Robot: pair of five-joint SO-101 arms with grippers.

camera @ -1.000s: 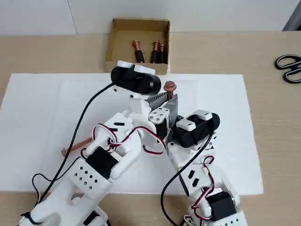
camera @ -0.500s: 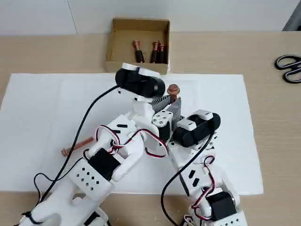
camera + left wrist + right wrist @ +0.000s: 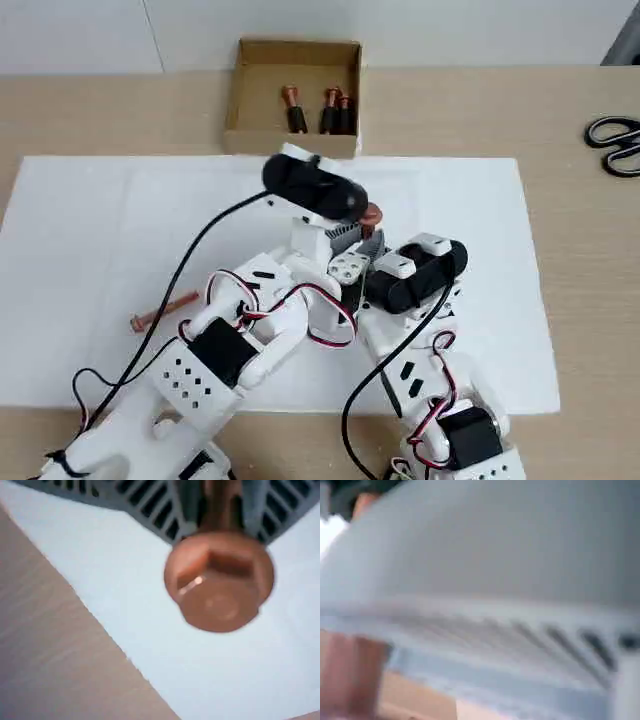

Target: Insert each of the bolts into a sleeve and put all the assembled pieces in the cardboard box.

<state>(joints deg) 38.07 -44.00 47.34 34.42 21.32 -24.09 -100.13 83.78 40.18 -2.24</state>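
Note:
A copper bolt stands over the white sheet in the middle of the table, with its hex head large in the left wrist view. My left gripper is shut on its shaft, one grey slotted finger on each side. The right arm sits just in front and right of it, its gripper end tucked under the left wrist. In the right wrist view a grey slotted surface lies very close, with something copper at the edge. The cardboard box at the back holds three assembled pieces.
Another copper bolt lies on the white sheet to the left, near the left arm's cable. Scissors rest on the wooden table at the far right.
The left wrist has swung right and toward the right arm, carrying the bolt down and closer to it. The right arm has stayed put.

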